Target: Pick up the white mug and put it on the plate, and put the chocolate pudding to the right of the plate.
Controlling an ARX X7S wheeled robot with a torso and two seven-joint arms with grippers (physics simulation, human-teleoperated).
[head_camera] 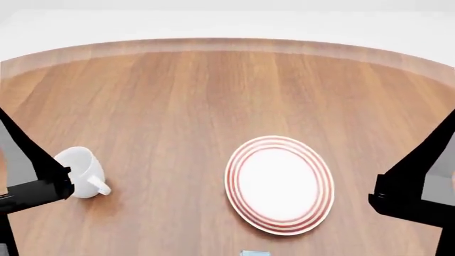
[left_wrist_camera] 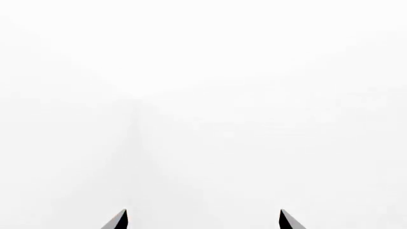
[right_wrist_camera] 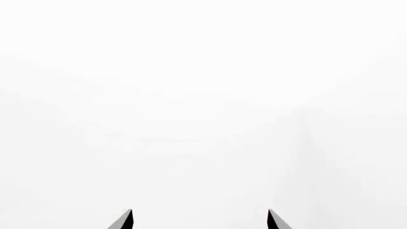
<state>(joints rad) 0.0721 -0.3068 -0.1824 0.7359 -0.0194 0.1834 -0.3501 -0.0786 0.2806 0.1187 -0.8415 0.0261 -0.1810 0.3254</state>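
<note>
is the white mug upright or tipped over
Upright: in the head view the white mug stands on the table, handle toward the plate.

Count on the round wooden table (head_camera: pixel 213 96): one glossy white ceramic mug with loop handle (head_camera: pixel 80 170), one round white plate with red rim rings (head_camera: pixel 279 184), and one light-blue carton sliver (head_camera: pixel 254 253), mostly cropped.

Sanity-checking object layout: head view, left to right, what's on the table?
left arm → white mug → plate → right arm. A sliver of a light blue object shows at the bottom edge, below the plate's left half.
</note>
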